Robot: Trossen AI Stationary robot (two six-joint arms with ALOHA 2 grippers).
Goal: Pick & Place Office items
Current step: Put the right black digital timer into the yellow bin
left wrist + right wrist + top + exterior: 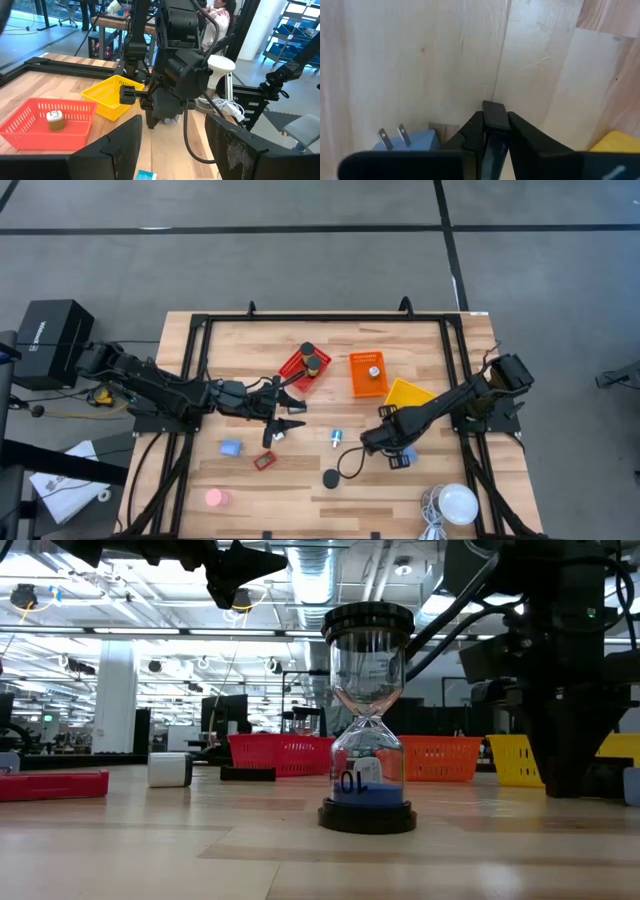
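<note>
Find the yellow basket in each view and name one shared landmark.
High view: yellow basket right of centre, beside the orange basket.
Low view: basket far right, partly behind the right arm.
Left wrist view: basket left of centre, beside that arm.
Right wrist view: basket, a sliver in the lower right corner.
Shared landmark: the right arm.

Even overhead light on the wooden table [300, 340] in the high view; shadows soft and short under both arms. Low view: ceiling strip lights [120, 600] glare at 11 o'clock, leaving dark arm shapes silhouetted; the hourglass [367, 720] at centre is sharp, baskets behind slightly soft. Left wrist view bright, daylight from windows at 10 o'clock, near fingers blurred. Right wrist view washed pale, close fingers out of focus.
</note>
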